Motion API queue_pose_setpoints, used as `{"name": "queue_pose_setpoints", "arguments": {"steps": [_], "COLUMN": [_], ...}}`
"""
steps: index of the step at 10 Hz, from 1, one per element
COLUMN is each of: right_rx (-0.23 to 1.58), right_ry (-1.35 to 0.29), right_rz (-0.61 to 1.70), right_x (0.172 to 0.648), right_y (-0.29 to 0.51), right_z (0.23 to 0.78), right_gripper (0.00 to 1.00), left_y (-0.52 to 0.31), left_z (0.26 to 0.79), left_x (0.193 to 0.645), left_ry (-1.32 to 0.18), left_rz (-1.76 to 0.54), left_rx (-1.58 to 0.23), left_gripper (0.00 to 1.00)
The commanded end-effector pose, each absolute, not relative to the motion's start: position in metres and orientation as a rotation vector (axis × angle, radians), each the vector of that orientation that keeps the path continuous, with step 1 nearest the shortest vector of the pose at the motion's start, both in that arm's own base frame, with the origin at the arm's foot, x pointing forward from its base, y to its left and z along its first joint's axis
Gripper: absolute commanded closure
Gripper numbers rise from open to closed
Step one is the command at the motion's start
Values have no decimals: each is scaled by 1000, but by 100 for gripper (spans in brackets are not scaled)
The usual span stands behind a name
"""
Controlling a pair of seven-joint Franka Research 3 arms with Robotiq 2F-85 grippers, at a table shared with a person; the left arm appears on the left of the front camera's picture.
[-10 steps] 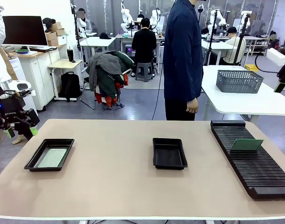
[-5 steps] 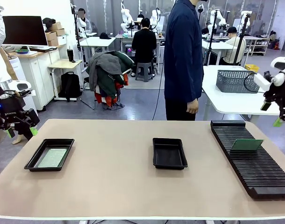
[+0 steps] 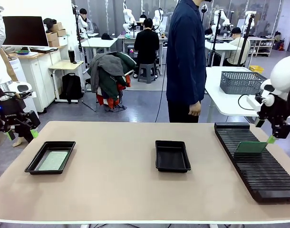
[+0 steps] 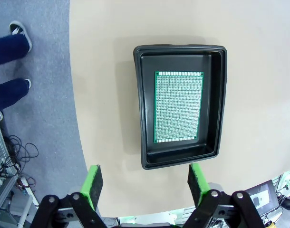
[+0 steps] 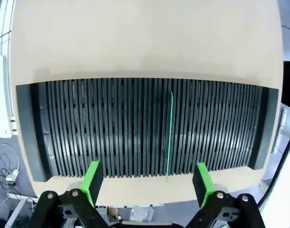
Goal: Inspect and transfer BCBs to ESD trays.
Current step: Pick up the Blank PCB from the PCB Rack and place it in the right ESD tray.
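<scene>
Tabletop rack [image 3: 261,178] holds one BCB [image 3: 251,147] below the spread right gripper [image 3: 264,132].

Black trays [image 3: 158,156]; green dot-grid BCB [image 4: 178,107]; black ribbed rack [image 5: 111,128]; beige table [image 3: 116,190].

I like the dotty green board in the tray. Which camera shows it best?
Left wrist view: it looks straight down on the board, flat in its tray. Front view shows it small and slanted. Right wrist view faces the rack.
</scene>
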State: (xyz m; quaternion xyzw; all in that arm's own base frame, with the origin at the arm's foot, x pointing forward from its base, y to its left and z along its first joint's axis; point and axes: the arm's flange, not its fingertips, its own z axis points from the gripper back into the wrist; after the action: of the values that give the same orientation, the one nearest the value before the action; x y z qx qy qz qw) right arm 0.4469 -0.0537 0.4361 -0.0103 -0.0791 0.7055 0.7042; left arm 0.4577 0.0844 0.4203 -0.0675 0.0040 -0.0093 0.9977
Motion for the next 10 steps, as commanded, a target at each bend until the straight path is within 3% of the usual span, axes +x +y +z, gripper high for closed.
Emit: {"name": "queue_pose_setpoints", "arguments": {"steps": [1,10], "right_rx": [-36,-48], "right_ry": [-191,-209], "right_rz": [1589,1550], "right_x": [458,484], "right_y": [-54,-68], "right_z": [413,354], "right_gripper": [0,0], "left_y": [84,84], "left_z": [419,419], "left_x": [458,458], "left_ry": [4,4], "left_rz": [-17,-17], "left_rx": [-132,-132], "left_gripper": [5,5]}}
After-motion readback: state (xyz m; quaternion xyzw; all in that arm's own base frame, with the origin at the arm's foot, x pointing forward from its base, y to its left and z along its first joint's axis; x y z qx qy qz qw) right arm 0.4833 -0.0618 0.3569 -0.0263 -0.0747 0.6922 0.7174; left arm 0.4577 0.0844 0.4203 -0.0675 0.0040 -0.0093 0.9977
